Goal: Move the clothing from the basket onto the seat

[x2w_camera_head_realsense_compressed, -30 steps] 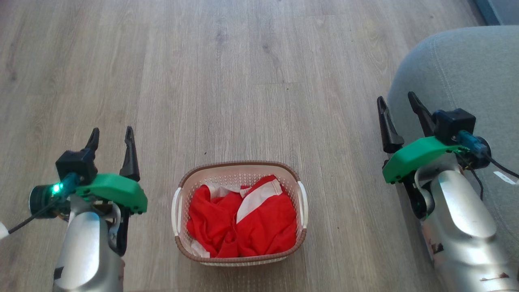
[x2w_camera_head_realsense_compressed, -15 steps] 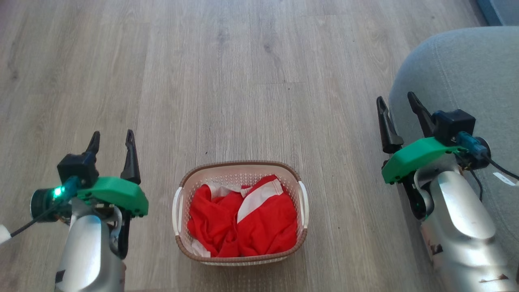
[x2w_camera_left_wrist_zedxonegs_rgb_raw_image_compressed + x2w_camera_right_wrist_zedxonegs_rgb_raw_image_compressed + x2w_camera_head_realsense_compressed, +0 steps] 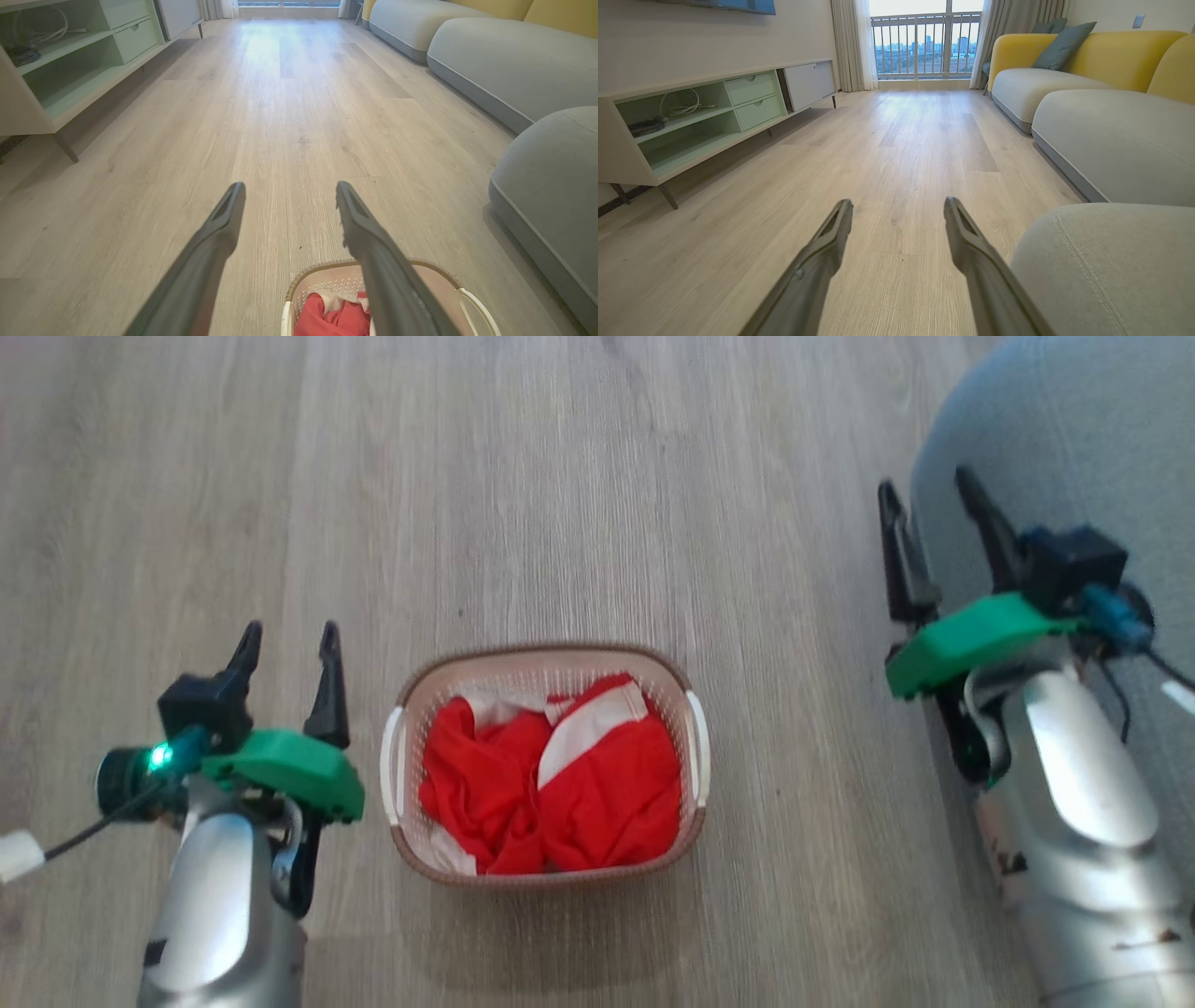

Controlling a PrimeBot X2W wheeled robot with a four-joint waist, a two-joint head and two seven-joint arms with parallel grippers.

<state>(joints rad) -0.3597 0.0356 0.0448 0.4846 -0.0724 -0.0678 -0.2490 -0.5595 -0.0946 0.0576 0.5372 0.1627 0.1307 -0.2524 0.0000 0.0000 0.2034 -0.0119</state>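
Red clothing fills basket (head view); right wrist: seat edge.

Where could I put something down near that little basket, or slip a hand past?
The wooden floor beyond the basket is bare. A broad bare strip lies between the basket and the seat, though the right gripper hangs at the seat's edge. Tightest is the basket's left side, beside the left gripper. The basket itself is full of clothing.
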